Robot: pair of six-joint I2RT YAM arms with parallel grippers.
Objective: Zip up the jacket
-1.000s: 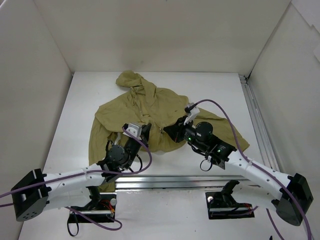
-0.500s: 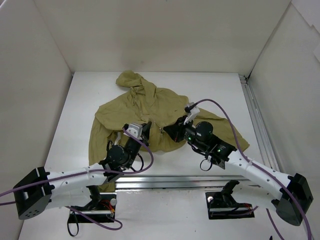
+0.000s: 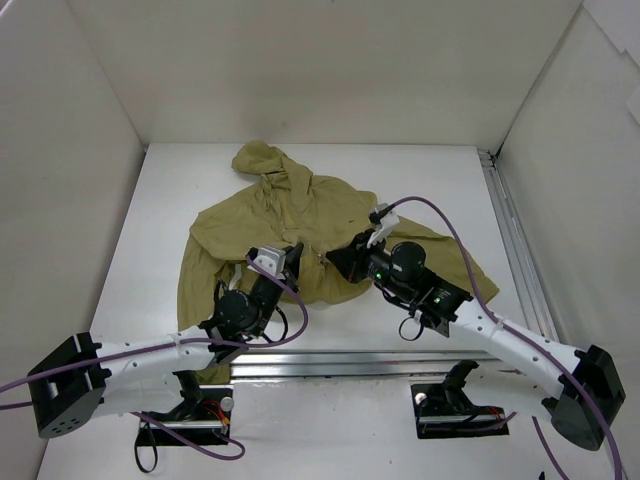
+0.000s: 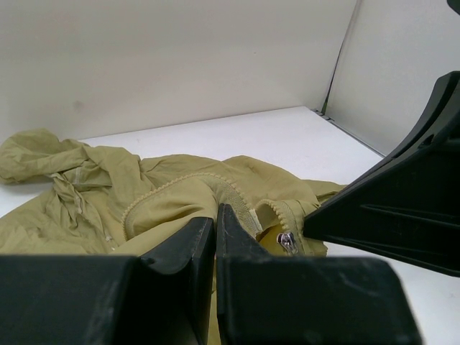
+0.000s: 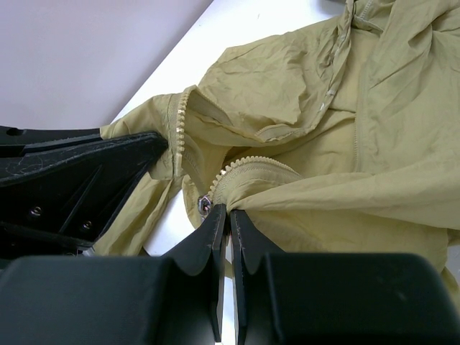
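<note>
Between the two sets of fingers, olive-khaki thin fabric hooded jacket (image 3: 312, 212) lies crumpled on white table (image 3: 160, 230) inside the white-walled bay (image 3: 90, 120), hood beyond both fingertips. Left gripper (image 4: 215, 215) pinched tight on the toothed front edge; small metal zipper slider (image 4: 287, 241) just right of its tips. Right gripper (image 5: 227, 215) clamped on a fold of zipper edge, slider just left of its tips.
</note>
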